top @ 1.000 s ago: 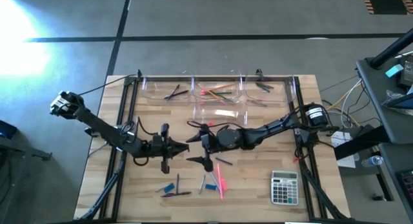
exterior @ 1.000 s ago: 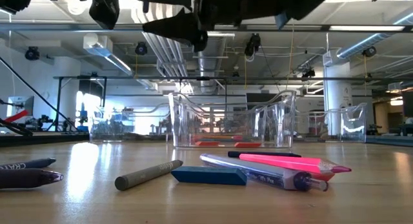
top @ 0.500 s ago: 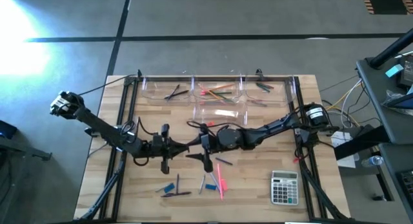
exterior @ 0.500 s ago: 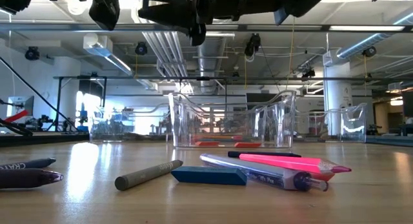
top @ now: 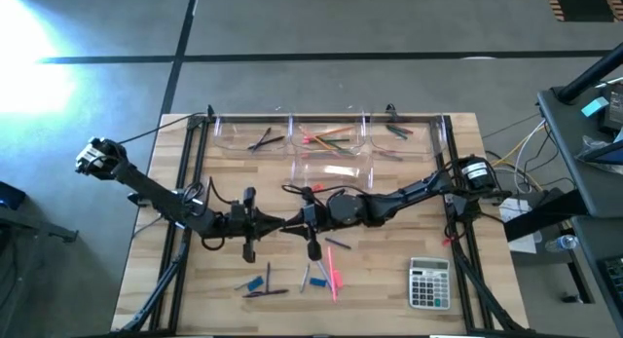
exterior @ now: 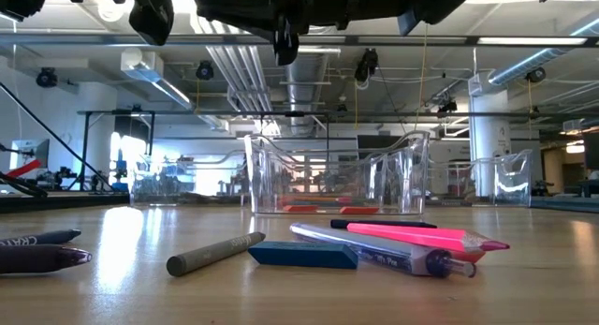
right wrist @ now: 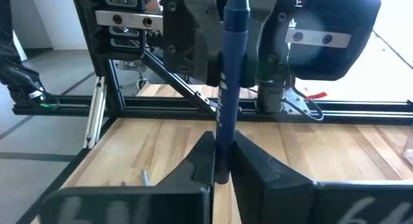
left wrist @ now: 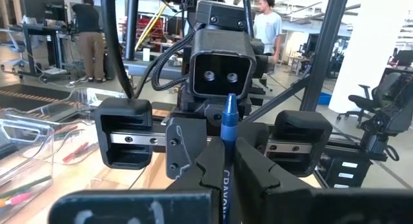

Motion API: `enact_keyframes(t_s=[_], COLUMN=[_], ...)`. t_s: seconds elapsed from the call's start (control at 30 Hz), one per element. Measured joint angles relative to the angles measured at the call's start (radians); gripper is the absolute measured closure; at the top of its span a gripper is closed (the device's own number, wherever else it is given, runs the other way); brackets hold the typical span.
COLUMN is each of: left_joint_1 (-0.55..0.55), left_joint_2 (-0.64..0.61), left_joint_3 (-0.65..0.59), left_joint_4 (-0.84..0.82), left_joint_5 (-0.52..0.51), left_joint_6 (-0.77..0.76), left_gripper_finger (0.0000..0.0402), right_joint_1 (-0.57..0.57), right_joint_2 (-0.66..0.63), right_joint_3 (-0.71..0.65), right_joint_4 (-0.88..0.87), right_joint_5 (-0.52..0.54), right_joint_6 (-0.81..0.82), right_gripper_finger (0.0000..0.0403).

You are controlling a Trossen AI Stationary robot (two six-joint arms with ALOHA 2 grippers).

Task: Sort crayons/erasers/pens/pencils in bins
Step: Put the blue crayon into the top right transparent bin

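Right tool (right wrist: 222, 161) now around blue crayon (right wrist: 230, 75)

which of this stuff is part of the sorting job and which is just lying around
Job: blue crayon, gripped by left gripper and right gripper; clear bins; pink pencil; blue eraser; grey crayon.
Just lying about: calculator.

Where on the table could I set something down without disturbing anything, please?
The bare wood left of the blue eraser, toward the table's left rail, is free, and so is the strip between the pink pencil and the calculator. It is crowded at the back, along the bins, and mid-table, where both grippers meet on a blue crayon.
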Motion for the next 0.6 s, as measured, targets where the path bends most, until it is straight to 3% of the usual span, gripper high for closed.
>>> enact_keyframes(t_s=[0.13,0.43,0.6], left_joint_1=[-0.002,-0.006,-0.006], left_joint_2=[0.000,-0.010,-0.059], left_joint_3=[0.000,-0.001,-0.001], left_joint_4=[-0.007,-0.037,-0.085], left_joint_5=[0.000,-0.054,-0.061], left_joint_6=[0.024,0.035,0.028], left_gripper_finger=[0.0378,0.0216,0.0166], right_joint_1=[0.000,0.000,-0.004], right_joint_2=[0.000,-0.002,-0.039], right_joint_3=[0.000,0.000,0.000], right_joint_4=[-0.011,-0.074,-0.210], right_joint_5=[0.001,0.003,0.053], right_joint_6=[-0.006,-0.005,-0.016], right_gripper_finger=[0.0381,0.0383,0.0383])
